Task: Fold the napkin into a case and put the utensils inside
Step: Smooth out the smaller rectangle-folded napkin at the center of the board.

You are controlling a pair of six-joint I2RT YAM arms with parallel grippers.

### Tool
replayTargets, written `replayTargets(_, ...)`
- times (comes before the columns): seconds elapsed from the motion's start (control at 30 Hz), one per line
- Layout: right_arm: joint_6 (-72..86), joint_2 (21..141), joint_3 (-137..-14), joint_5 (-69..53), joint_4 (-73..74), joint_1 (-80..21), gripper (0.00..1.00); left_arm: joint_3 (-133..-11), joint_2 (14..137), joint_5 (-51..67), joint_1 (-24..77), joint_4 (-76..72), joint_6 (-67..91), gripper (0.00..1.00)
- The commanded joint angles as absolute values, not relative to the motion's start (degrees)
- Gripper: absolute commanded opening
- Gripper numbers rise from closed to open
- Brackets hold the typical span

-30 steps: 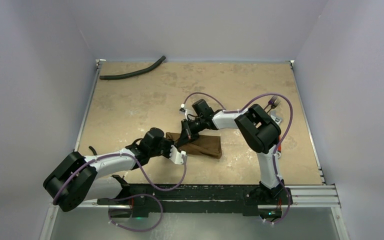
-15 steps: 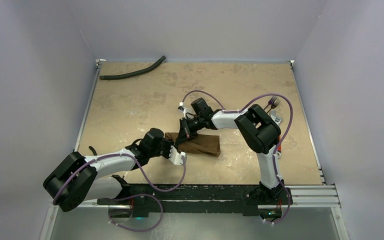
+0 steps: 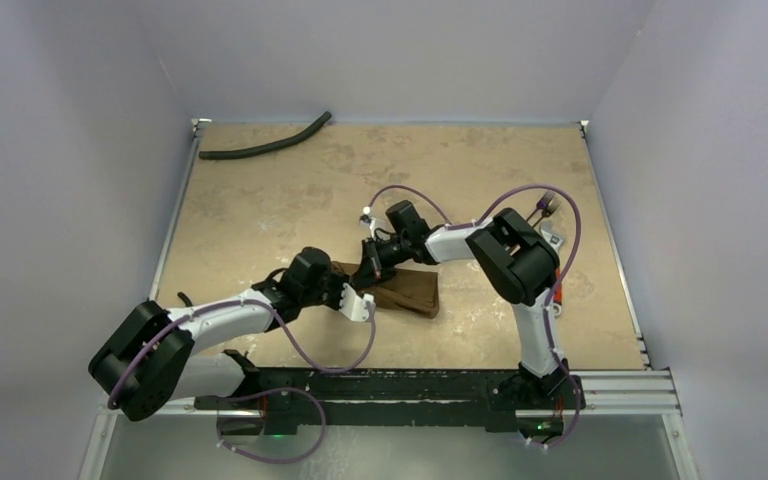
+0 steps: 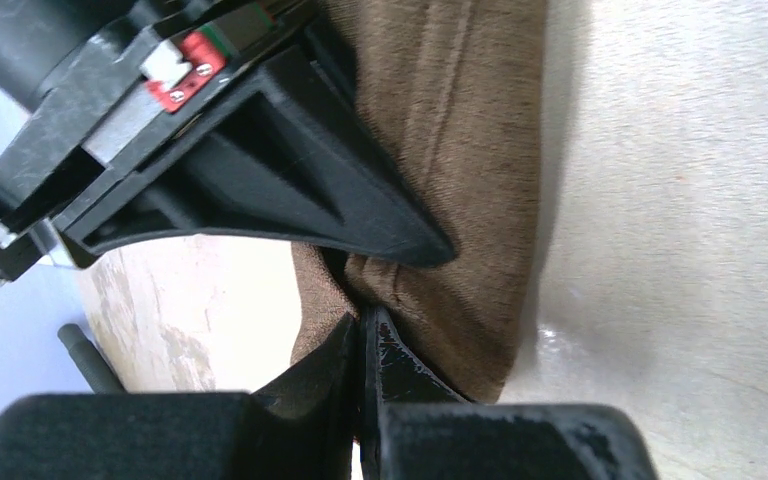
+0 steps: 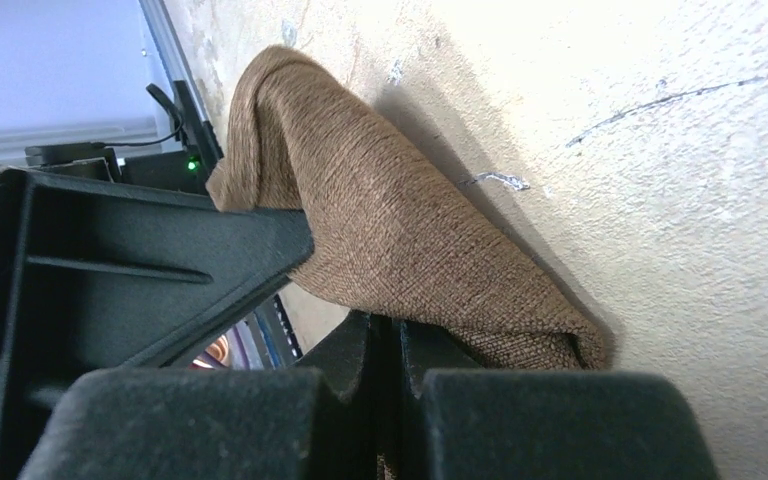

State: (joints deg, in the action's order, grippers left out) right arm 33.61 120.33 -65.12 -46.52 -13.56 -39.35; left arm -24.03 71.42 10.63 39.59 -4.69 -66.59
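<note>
The left gripper is closed tight, its tips pinching the napkin at its left end, where the cloth bunches into a small ridge. The right gripper is closed as well, with an edge of the cloth caught between its tips and the rest draping up and over it. The two grippers sit just beside each other, each showing as a black wedge in the other's wrist view.

Over the last second the left gripper has crept a little away from the arm bases and closer in under the right one, while the right has hardly shifted. The napkin has followed – its right end has drawn slightly leftward, so the bundle looks a touch shorter in the top view.

The napkin lies as a narrow, already doubled strip near the middle of the table, its left end lifted by the two grips and its right end flat. My reading is that a fold at the left end is being worked, so the case is not yet finished.

The utensils appear to be the small dark pieces well apart to the right, past the right arm's elbow – too small to tell apart, and clearly not yet in the cloth. A hose lies at the far left corner, out of the way.
</note>
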Motion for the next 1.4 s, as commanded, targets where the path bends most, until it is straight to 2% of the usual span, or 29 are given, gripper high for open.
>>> replayTargets(0.0, 31.7, 124.0, -63.7, -40.9, -13.2, -39.6, 0.0, -28.1, 71.6, 12.7, 38.5, -2.7, -63.4, 0.01)
replayTargets(0.17, 32.1, 124.1, -63.1, -40.8, -14.0, -39.6, 0.0, -30.7, 72.3, 13.7, 38.5, -1.9, -56.2, 0.02)
replayTargets(0.33, 32.1, 124.2, -62.7, -40.9, -14.4, -39.6, 0.0, -32.8, 72.7, 15.1, 38.5, 2.9, -50.3, 0.12)
replayTargets(0.5, 32.6, 124.3, -61.2, -42.0, -16.1, -39.6, 0.0, -29.9, 72.7, 14.0, 38.5, 3.8, -53.9, 0.18)
replayTargets(0.8, 32.3, 123.8, -61.3, -42.5, -15.7, -39.6, 0.0, -25.1, 73.9, 9.4, 38.5, -7.5, -56.1, 0.17)
replayTargets(0.97, 32.3, 123.4, -60.9, -43.9, -16.4, -39.6, 0.0, -26.6, 74.3, 8.2, 38.5, -7.8, -53.7, 0.18)
replayTargets(1.37, 33.9, 118.4, -63.5, -48.2, -17.5, -39.6, 0.0, -20.2, 76.3, 6.1, 38.5, -12.3, -60.0, 0.17)
